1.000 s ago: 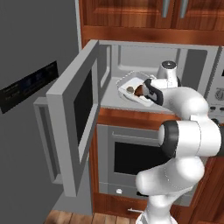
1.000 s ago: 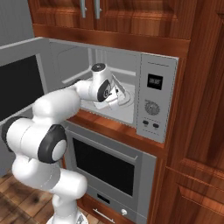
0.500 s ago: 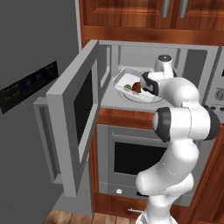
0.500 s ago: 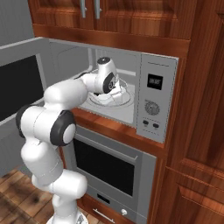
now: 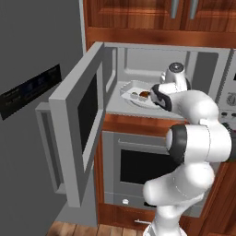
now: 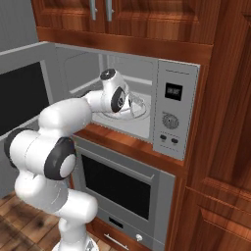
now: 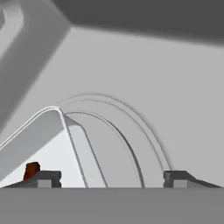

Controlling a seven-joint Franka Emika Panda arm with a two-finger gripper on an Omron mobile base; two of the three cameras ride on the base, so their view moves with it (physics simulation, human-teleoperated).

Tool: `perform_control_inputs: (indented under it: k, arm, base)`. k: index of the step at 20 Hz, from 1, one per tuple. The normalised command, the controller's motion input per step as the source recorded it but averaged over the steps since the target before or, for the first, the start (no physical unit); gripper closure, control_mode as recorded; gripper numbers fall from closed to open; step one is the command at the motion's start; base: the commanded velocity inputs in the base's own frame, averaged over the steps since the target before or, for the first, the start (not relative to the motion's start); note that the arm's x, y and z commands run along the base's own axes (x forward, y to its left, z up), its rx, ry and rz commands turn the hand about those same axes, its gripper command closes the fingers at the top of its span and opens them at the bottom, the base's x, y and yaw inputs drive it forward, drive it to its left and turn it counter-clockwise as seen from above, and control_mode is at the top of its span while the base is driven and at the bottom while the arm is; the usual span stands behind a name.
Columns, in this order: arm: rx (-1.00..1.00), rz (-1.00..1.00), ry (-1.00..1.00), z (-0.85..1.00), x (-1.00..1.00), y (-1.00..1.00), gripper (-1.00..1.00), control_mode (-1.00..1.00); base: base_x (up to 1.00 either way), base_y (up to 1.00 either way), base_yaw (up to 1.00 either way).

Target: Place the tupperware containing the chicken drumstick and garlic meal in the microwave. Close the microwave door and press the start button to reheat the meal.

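The tupperware (image 5: 137, 96) sits on the microwave (image 6: 137, 105) floor toward its left wall, its near corner between the released, wide-spread jaws of the gripper (image 7: 111, 175), free for withdrawal.

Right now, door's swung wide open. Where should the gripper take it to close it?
Take the microwave door by its vertical bar handle at the free edge, coming from the far left side. It hangs far from the hinge, so a push swings it easily.
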Motion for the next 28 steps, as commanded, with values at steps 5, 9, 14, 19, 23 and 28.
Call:
perform_control_inputs:
  k: [5, 9, 14, 19, 23, 28]
  arm:
    - [-0.01, 0.01, -0.15, 0.36, -0.9, 0.0, -1.0, -1.0]
    - [-0.06, 0.14, -0.03, 0.86, -0.88, 0.0, -1.0, -1.0]
    - [-0.26, 0.45, -0.01, 0.29, -1.0, 0.03, -1.0, -1.0]
    - [-0.43, 0.58, 0.0, 0.09, -1.0, 0.28, -1.0, -1.0]
    - [-0.51, 0.57, 0.0, 0.2, -1.0, 0.47, -1.0, -1.0]
    - [-0.59, 0.46, 0.03, 0.49, -0.96, 0.62, -1.0, -1.0]
  base:
    - [0.0, 0.0, 0.0]
    - [0.0, 0.0, 0.0]
    - [0.0, 0.0, 0.0]
    - [0.0, 0.0, 0.0]
    - [0.0, 0.0, 0.0]
    - [0.0, 0.0, 0.0]
